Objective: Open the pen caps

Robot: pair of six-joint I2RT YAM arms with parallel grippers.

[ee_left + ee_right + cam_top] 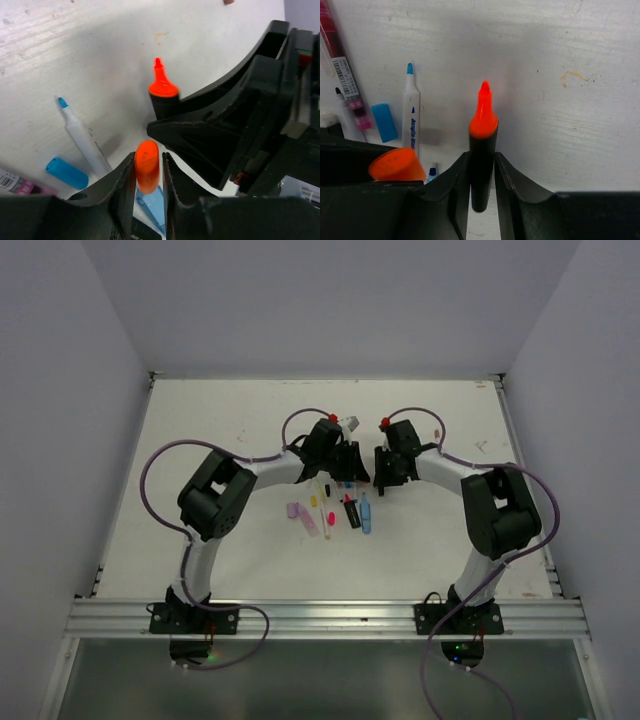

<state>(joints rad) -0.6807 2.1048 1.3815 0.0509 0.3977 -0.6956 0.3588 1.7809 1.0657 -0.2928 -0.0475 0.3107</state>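
Orange cap (147, 165) is sitting off its pen, held between the two fingers (121, 192) of the left gripper (148, 172), which are opening at its sides with the rounded end poking out above them. The orange highlighter (481, 160) it belongs to is being held just beside the cap, apart from it, with its bright wedge tip (483, 112) standing bare. The right gripper (481, 172) is clamping the highlighter's black barrel, its fingers (457, 190) pressing on either side, and the tip is pointing away from the wrist.

In the top view the left gripper (350, 462) and the right gripper (381, 468) are facing each other nose to nose above the white table (200, 420), so the highlighter itself is being hidden between them.

Left of the highlighter in the right wrist view, a white marker (411, 120) with a blue tip is lying uncapped on the table, roughly parallel to it. A loose blue cap (384, 122) is resting further left of the highlighter, just beside that marker. Beyond it, further still from the highlighter, a pink pen (342, 75) with a barcode label is lying at the picture's edge. A blue pen part (152, 205) is showing under the left gripper's fingers.
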